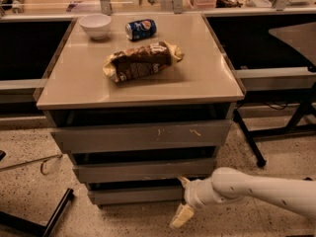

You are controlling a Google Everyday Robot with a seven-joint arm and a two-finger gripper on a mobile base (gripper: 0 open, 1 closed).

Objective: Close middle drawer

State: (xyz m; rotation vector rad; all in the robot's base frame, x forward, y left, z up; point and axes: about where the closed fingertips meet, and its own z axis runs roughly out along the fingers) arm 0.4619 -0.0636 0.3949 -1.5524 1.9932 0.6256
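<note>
The middle drawer [143,171] is the wide plain grey front between the taller scratched top front [143,136] and the narrow bottom front [136,195]. It stands close to the cabinet, with a dark gap above it. My gripper [181,199] is at the end of the white arm [256,191], low at the cabinet's right front. It is open, with the upper fingertip [184,181] at the middle drawer's lower right edge and the lower one hanging toward the floor in front of the bottom drawer.
On the cabinet top [207,78] lie a brown snack bag [140,62], a blue soda can [141,28] and a white bowl [95,24]. Dark desk legs [249,142] stand to the right and a black bar [54,214] lies on the floor at the left.
</note>
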